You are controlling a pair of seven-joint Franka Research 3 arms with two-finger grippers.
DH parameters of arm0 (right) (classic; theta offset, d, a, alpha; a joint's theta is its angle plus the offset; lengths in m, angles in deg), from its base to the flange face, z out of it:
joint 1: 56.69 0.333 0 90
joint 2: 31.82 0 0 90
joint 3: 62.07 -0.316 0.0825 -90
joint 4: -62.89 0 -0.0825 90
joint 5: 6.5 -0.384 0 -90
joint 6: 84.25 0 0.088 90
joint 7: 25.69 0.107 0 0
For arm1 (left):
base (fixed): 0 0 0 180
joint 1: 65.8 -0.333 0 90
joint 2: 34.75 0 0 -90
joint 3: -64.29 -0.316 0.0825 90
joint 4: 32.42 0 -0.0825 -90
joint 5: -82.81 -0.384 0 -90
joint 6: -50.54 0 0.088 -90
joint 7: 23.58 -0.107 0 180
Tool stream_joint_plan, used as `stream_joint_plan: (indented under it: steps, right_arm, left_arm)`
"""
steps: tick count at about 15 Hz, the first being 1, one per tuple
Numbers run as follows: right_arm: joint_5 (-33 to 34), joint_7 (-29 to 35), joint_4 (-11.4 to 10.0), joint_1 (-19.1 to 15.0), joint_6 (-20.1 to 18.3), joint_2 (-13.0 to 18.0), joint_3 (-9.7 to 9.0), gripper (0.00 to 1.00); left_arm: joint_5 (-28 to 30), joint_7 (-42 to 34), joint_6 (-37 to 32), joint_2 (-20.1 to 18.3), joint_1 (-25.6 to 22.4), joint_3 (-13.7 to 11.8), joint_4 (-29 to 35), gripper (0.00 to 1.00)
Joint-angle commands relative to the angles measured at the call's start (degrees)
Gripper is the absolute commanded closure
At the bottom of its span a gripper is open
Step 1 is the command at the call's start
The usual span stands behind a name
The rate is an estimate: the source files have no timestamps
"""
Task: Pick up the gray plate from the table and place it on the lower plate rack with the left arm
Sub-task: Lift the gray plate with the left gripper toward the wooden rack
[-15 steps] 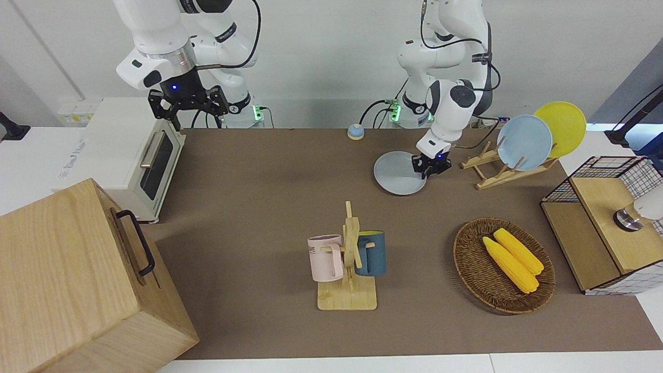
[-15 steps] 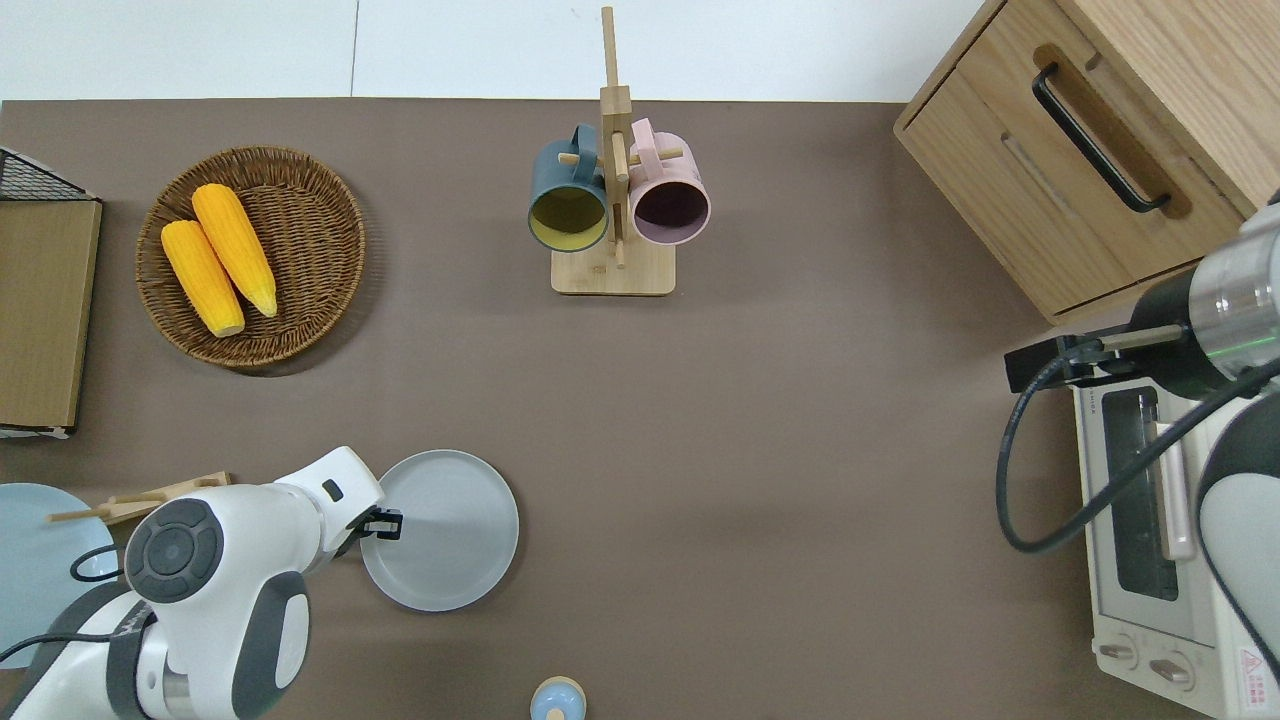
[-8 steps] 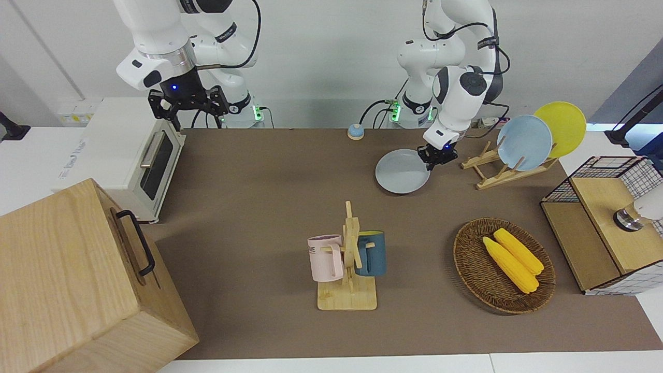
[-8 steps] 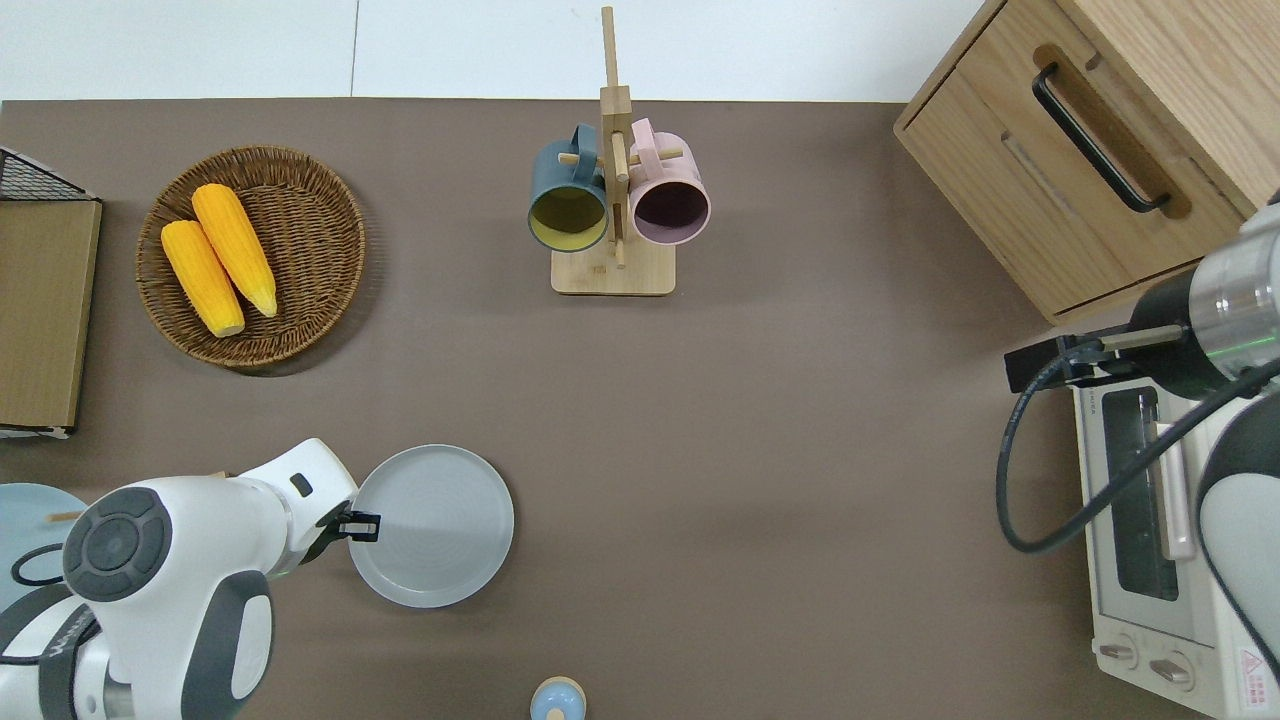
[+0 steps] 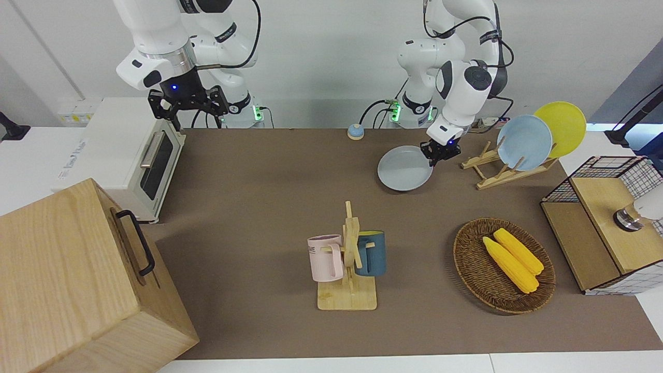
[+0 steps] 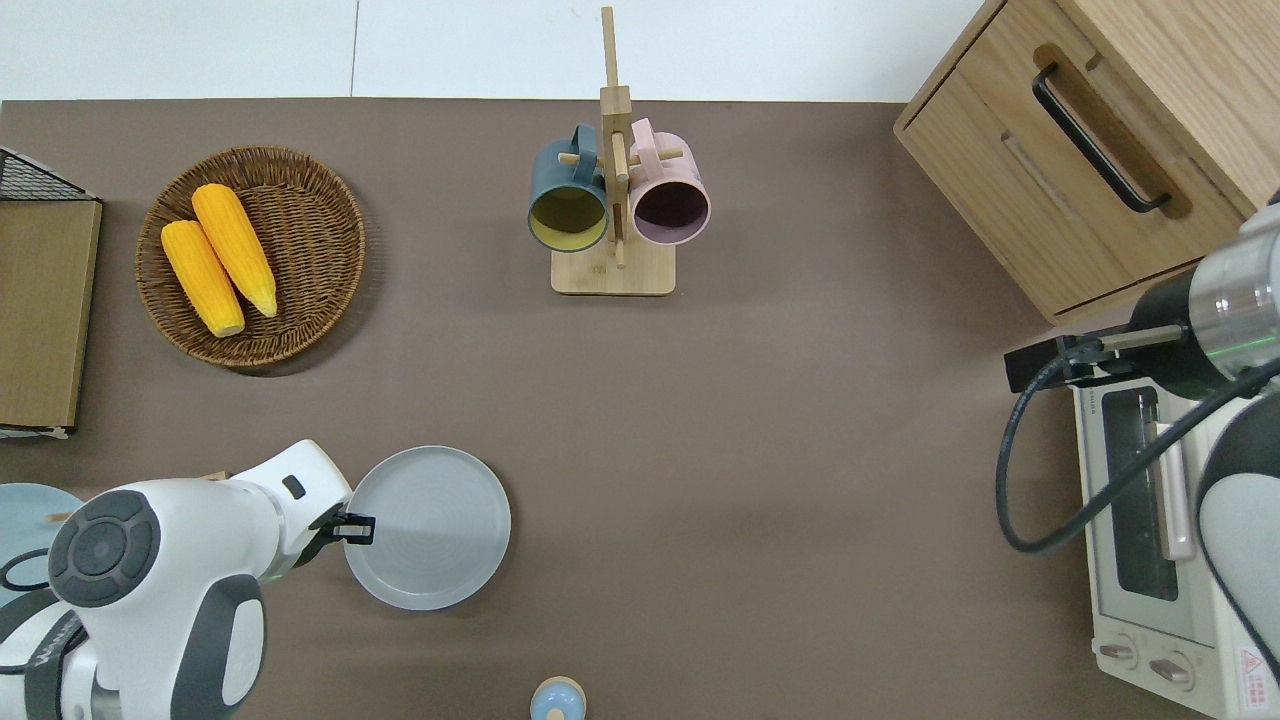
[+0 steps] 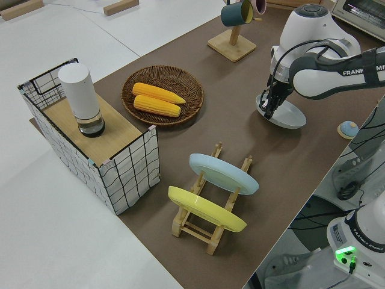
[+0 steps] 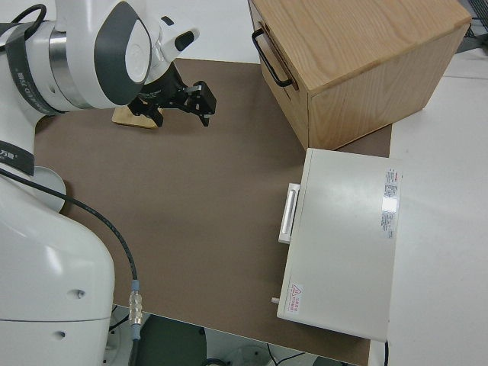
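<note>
Facing upward, nearly level, the gray plate (image 5: 404, 168) hangs above the tabletop (image 5: 269, 207), its rim pinched between the left gripper's (image 5: 434, 154) closed fingers (image 6: 356, 524).

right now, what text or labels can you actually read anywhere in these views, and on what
"FRANKA" on the left arm forearm; letters after it are cut off.
Print on the pink mug: too small to read.
Lettering and red warning sticker on the toaster oven: too small to read.
"FRANKA EMIKA" on an arm's base.

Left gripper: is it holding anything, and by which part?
The left gripper holds the gray plate by its rim, at the edge toward the plate rack.
</note>
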Motion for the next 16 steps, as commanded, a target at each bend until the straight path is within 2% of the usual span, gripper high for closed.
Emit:
stream_joint_plan:
  steps: [1, 6, 8, 11, 12, 16]
  right_arm:
    - [0.1, 0.7, 0.5, -1.1, -0.8, 0.2, -1.03, 0.017]
    - [0.1, 0.7, 0.5, -1.1, -0.8, 0.1, -1.03, 0.017]
    - [0.1, 0.7, 0.5, -1.1, -0.7, 0.1, -1.03, 0.017]
    - [0.1, 0.7, 0.5, -1.1, -0.8, 0.1, -1.03, 0.017]
    - [0.1, 0.7, 0.5, -1.1, -0.8, 0.2, -1.03, 0.017]
    - [0.1, 0.7, 0.5, -1.2, -0.8, 0.2, -1.03, 0.017]
  left_arm:
    - [0.3, 0.5, -2.9, -2.1, -0.1, -0.5, -1.0, 1.00]
    - [0.3, 2.6, -6.9, -3.6, -0.1, -0.8, -2.9, 1.00]
    - [0.3, 2.9, -14.0, -3.9, -0.2, -1.3, -8.0, 1.00]
    - [-0.8, 2.8, -24.2, -3.9, -0.3, -3.8, -16.4, 1.00]
    - [-2.2, 2.9, -26.9, -3.9, -0.3, -4.5, -19.1, 1.00]
    - [-11.0, 5.7, -34.0, -3.9, -0.3, -4.5, -25.4, 1.00]
